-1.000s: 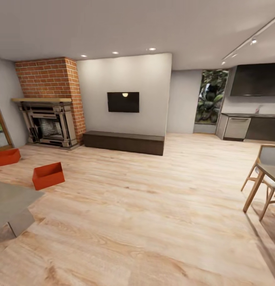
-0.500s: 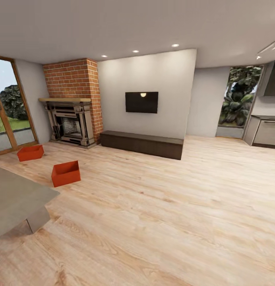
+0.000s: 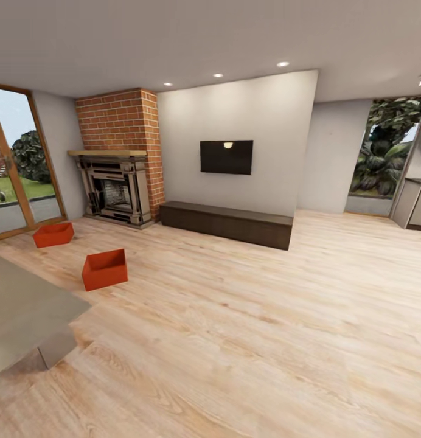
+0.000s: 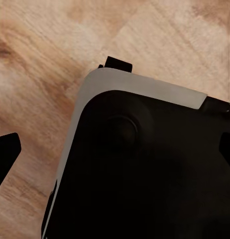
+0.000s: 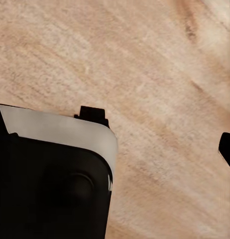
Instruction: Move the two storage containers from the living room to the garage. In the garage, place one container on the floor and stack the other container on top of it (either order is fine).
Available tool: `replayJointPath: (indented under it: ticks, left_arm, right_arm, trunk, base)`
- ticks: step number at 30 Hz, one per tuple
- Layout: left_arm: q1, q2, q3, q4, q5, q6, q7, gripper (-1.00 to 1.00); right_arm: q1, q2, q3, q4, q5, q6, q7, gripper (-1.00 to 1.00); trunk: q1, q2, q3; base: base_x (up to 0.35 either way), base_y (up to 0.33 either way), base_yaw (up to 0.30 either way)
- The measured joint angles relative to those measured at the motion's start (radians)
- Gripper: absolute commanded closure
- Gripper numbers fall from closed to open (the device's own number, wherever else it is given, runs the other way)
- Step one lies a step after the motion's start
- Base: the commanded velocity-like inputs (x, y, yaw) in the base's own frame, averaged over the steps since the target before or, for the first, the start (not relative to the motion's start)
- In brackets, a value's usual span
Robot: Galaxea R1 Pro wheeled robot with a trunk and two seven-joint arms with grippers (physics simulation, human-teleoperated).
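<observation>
At about 9 o'clock in the head view, the two bins sit on the wood floor (image 3: pixel 247 316): near bin (image 3: pixel 104 269) just past the grey table (image 3: pixel 22 310) corner, far bin (image 3: pixel 53 234) beyond it, closer to the glass door (image 3: pixel 16 164), well apart from each other. Over the last second the whole picture slid rightward: fireplace (image 3: pixel 116 188) and TV (image 3: pixel 226 157) now sit nearer centre, the door has come into view, the chair has dropped out at 3 o'clock, where only the end of the kitchen counter still shows. That reads as the camera turning left, not things moving. Judgement: robot is swinging toward the bins; neither is picked up yet, garage legs all remain. Wrist views show the robot's dark base over floor; jaw state of either gripper cannot be told.
</observation>
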Motion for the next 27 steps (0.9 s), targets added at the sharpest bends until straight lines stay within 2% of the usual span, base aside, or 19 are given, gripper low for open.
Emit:
replayJointPath:
  ticks: [27]
  left_arm:
    - [0.000, 0.000, -0.001, 0.000, 0.000, 0.000, 0.000, -1.00]
  right_arm:
    - [0.000, -0.001, -0.001, 0.000, -0.002, 0.001, 0.000, -1.00]
  trunk:
    - [0.000, 0.000, 0.000]
  base:
    - [0.334, 0.000, 0.000]
